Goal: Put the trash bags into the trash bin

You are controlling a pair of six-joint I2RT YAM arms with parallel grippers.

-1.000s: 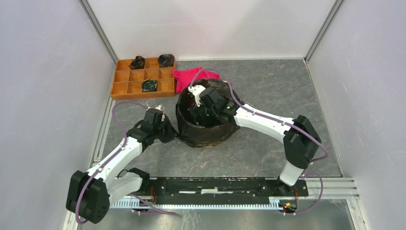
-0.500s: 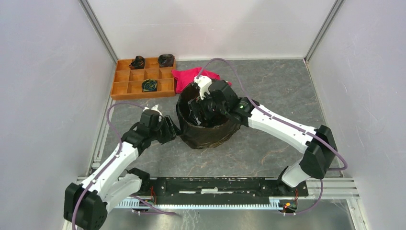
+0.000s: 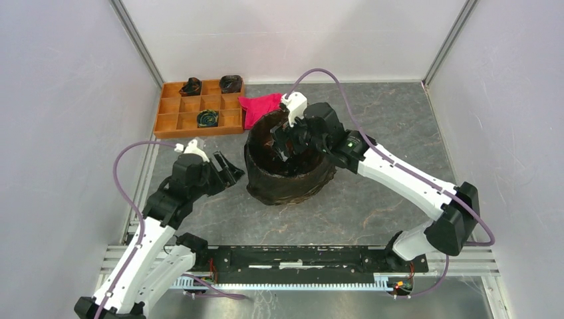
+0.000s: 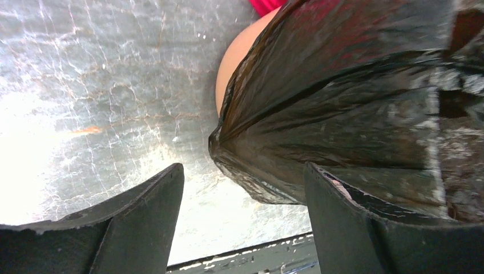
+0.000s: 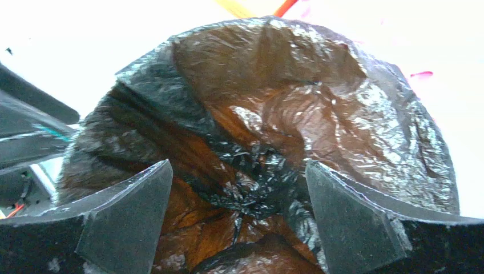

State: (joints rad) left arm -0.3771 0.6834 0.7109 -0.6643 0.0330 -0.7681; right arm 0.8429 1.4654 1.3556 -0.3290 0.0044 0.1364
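Left gripper (image 3: 228,167): jaws spread wide, nothing clamped between them; same in the wrist view (image 4: 244,171).
Right gripper (image 3: 282,141): jaws spread wide, empty, pointing down into the lined opening (image 5: 238,165).
Trash bag (image 3: 287,185): black wrinkled film, drawn over the vessel. It lay just ahead of the left gripper, near its right-hand finger. Contact with that finger could not be judged.
Bag, left wrist view (image 4: 342,114): outer skirt hung in taut folds, with the lower hem bunched just ahead of the gap between the fingers.
Bag, right wrist view (image 5: 257,114): film lined the inside directly below the right gripper, crumpled and gathered at the bottom, brownish where it thinned.
Trash bin (image 4: 235,60): light-orange wall showed only as a bare strip ahead of the left gripper, past the edge of the film. Otherwise covered.
Red-pink cloth (image 3: 259,106): on the table (image 3: 379,119), beyond the right gripper, against the far side of the bin.
Orange tray (image 3: 179,130): square compartments, well beyond the left gripper, a few dark items in it.
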